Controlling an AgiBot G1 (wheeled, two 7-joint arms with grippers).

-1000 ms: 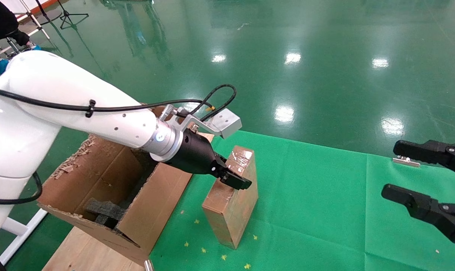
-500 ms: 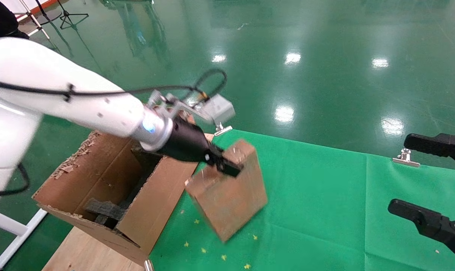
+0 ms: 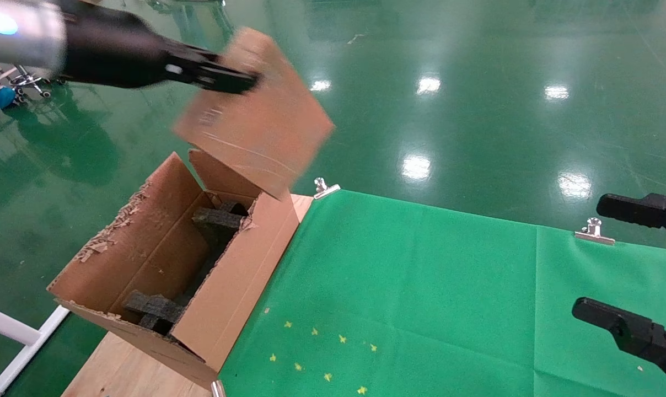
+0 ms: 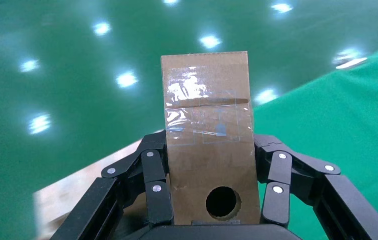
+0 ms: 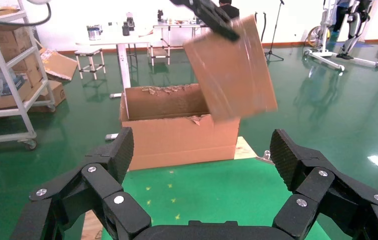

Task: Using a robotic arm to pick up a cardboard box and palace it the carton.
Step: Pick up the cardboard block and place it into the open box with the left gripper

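Observation:
My left gripper (image 3: 238,78) on the white robotic arm is shut on the small taped cardboard box (image 3: 256,113) and holds it tilted in the air above the far end of the carton (image 3: 239,286). In the left wrist view the box (image 4: 206,115) sits between the fingers (image 4: 158,165), with its round hole near the palm. The large torn-flapped carton stands open at the table's left, with black foam blocks (image 3: 152,309) inside. The right wrist view shows the box (image 5: 231,70) above the carton (image 5: 177,140). My right gripper (image 3: 614,264) is open and empty at the right.
A green cloth (image 3: 421,286) covers the table, held by metal clips (image 3: 325,188) at its far edge and marked with small yellow stars (image 3: 316,353). Bare wood (image 3: 118,364) shows under the carton. Shelving (image 5: 7,75) and tables stand far off on the green floor.
My left gripper has lifted the box off the green cloth and swung it up and to the left, over the carton. The right gripper has barely moved.

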